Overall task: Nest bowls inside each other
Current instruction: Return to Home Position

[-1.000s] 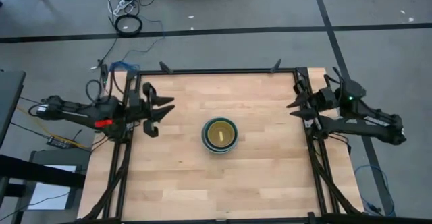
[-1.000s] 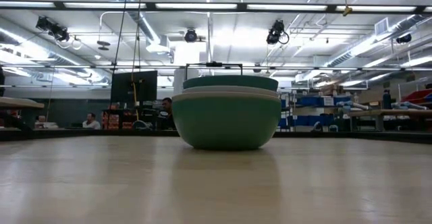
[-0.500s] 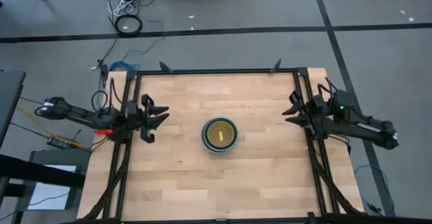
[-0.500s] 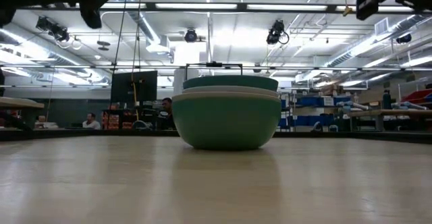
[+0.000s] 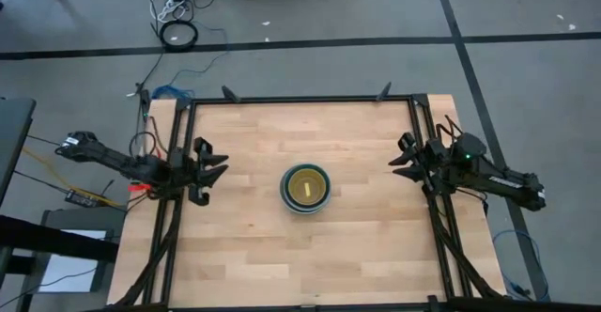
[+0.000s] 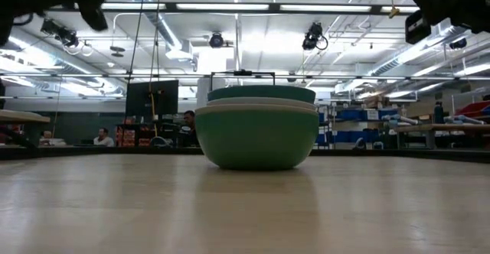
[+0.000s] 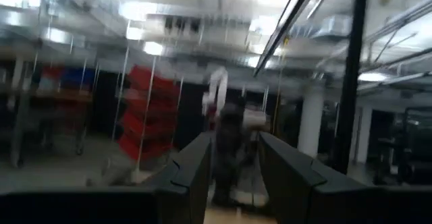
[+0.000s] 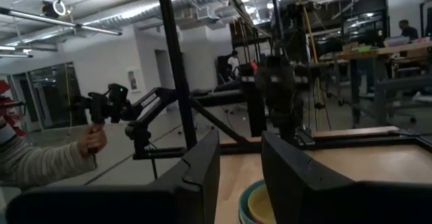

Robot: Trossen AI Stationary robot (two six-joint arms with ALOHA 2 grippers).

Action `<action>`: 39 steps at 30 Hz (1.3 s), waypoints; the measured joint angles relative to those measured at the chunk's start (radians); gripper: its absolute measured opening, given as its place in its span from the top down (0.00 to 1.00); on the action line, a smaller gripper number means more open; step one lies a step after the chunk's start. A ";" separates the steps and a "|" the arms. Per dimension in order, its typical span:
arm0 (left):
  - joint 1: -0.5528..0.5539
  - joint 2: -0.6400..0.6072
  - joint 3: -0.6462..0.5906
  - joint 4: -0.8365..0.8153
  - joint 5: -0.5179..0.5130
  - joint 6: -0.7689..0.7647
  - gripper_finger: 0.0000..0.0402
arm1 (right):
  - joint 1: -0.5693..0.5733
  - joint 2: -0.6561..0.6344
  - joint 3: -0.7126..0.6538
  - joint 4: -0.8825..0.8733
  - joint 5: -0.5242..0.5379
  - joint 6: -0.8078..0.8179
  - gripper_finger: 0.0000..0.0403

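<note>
The bowls [image 5: 305, 188] stand nested in one stack at the middle of the wooden table [image 5: 244, 246]. The low view shows the large green bowl [image 6: 256, 139] outermost, resting on its base, with a white rim and a dark teal rim above it. From above, a yellow bowl [image 5: 305, 187] sits innermost. My left gripper [image 5: 221, 171] hovers open by the table's left edge. My right gripper [image 5: 396, 158] hovers open by the right edge. Both are raised, far from the stack, with nothing between their fingers. In the right wrist view the stack [image 8: 251, 200] shows between the fingers.
A dark metal frame [image 5: 300, 99] runs around the table. Bare wood lies on all sides of the stack. In the right wrist view a person's hand [image 8: 93, 140] holds a handle beyond the table. Cables [image 5: 177, 32] lie on the floor behind.
Both arms have sunk, and the left has drawn back toward the table's left edge; in the low view they have come into the top corners. The stack of bowls has stayed where it was.
</note>
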 joint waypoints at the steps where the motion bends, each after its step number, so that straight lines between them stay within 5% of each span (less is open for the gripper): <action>1: -0.008 -0.010 0.021 0.006 0.003 0.038 0.67 | 0.000 -0.001 0.000 -0.001 0.001 0.002 0.75; 8: -0.058 -0.141 0.150 -0.182 -0.069 0.181 0.67 | -0.002 -0.003 0.031 0.000 0.033 -0.032 0.75; 21: -0.116 -0.325 0.232 -0.645 -0.099 0.075 0.67 | -0.119 -0.003 0.080 -0.130 -0.009 -0.046 0.75; 33: -0.116 -0.325 -0.033 -0.473 -0.100 0.016 0.67 | -0.136 -0.003 -0.051 -0.075 -0.046 -0.051 0.75; 39: -0.116 -0.323 -0.032 -0.509 -0.104 -0.007 0.67 | -0.117 -0.002 -0.137 0.075 -0.054 -0.009 0.75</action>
